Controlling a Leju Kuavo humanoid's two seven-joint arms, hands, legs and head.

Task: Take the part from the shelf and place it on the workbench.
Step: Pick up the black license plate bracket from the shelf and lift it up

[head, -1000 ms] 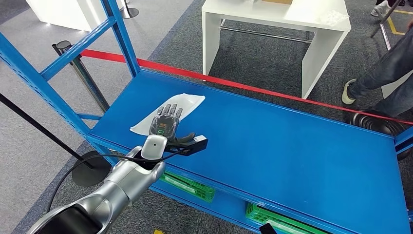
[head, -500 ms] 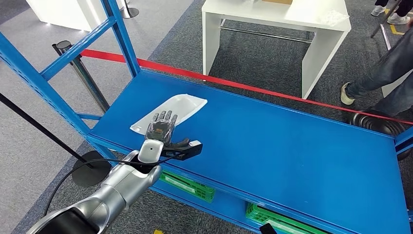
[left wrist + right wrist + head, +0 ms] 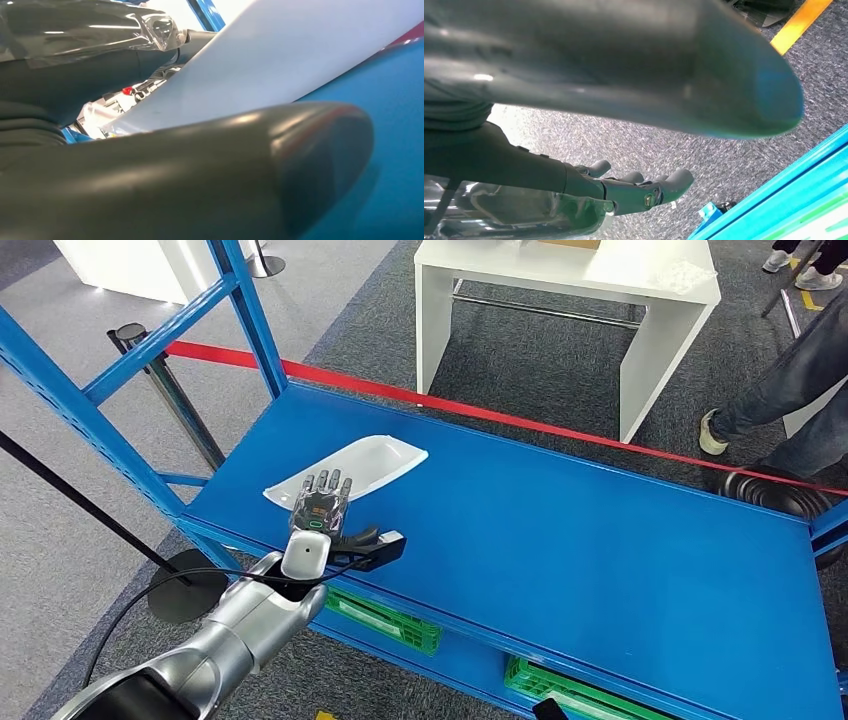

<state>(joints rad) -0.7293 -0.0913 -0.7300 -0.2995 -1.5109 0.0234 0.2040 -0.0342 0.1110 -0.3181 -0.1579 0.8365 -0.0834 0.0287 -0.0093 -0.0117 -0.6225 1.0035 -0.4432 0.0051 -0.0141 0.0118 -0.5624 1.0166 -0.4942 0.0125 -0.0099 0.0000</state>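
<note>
1 white part (image 3: 350, 468), 1 blue shelf (image 3: 560, 540), 2 green crates (image 3: 385, 620)

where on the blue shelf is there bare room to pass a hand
The shelf is bare right of the white part, from the front lip to the back edge by the red tape. The only crowded patch is the near left corner, where the left hand lies on the part.
</note>
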